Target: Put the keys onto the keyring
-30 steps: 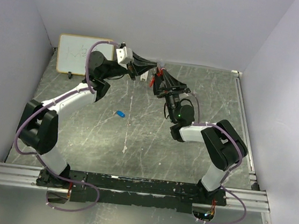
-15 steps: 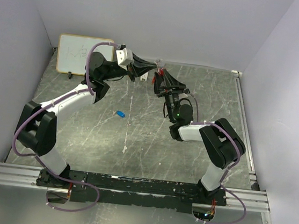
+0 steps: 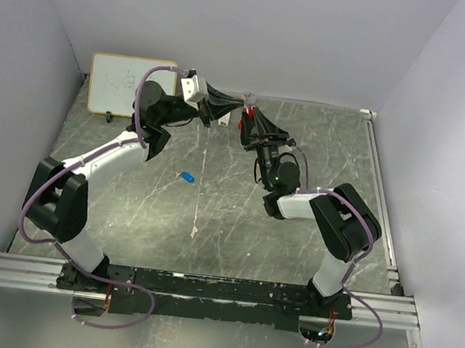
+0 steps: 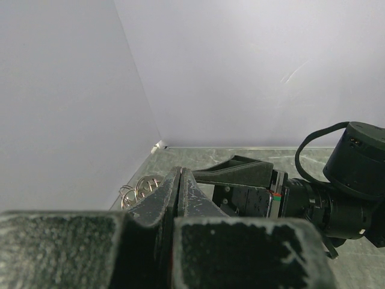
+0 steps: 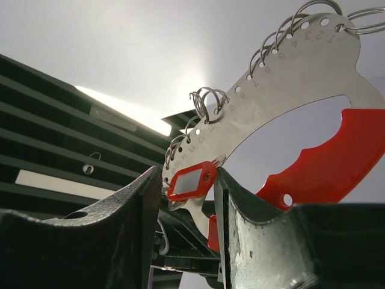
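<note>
My left gripper (image 3: 240, 103) is raised at the back middle and is shut on the keyring (image 5: 289, 78). The keyring is a curved metal strip with numbered holes, several wire rings and a red handle (image 5: 337, 156). Its rings show beside the shut jaws in the left wrist view (image 4: 139, 189). My right gripper (image 3: 250, 121) faces it, tip to tip. The right gripper (image 5: 186, 173) holds the red key (image 5: 191, 180) crosswise between its jaws, right against the strip. The blue key (image 3: 187, 176) lies on the table, left of centre.
A small whiteboard (image 3: 121, 84) leans at the back left corner. Grey walls close in the left, back and right sides. A metal rail (image 3: 379, 191) runs along the table's right edge.
The right gripper has closed further on the red key. The left gripper has barely moved. The blue key has not moved.
</note>
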Controlling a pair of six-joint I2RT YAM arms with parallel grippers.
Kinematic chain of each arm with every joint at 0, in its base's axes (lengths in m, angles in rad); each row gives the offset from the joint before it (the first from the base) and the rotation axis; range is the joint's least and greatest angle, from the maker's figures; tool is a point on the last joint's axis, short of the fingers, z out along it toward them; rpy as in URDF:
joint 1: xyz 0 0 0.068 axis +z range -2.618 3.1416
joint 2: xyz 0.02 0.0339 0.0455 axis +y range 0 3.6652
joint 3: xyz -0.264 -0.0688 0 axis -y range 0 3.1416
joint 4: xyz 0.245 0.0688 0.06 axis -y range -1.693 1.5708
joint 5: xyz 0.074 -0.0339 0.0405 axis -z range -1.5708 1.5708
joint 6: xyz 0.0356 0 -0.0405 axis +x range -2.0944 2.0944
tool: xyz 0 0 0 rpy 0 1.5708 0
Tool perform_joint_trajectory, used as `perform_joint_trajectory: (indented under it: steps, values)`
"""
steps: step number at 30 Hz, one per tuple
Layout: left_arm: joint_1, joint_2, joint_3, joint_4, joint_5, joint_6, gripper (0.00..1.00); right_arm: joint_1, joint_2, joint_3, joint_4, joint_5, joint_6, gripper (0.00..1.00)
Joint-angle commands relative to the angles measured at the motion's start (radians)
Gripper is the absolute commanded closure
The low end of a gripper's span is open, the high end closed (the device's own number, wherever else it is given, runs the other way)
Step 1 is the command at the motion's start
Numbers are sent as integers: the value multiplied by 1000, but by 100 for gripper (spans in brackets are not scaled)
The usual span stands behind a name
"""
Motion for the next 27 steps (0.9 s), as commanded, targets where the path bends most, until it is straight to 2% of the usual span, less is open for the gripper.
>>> perform_joint_trajectory:
  steps: [1,27]
  values:
    - [-9,-30,-4,-7,-14,19,93,-1,-6,11,193,30,44,61]
    - [-10,-4,56,-67,-51,31,93,-3,-25,-1,214,40,50,62]
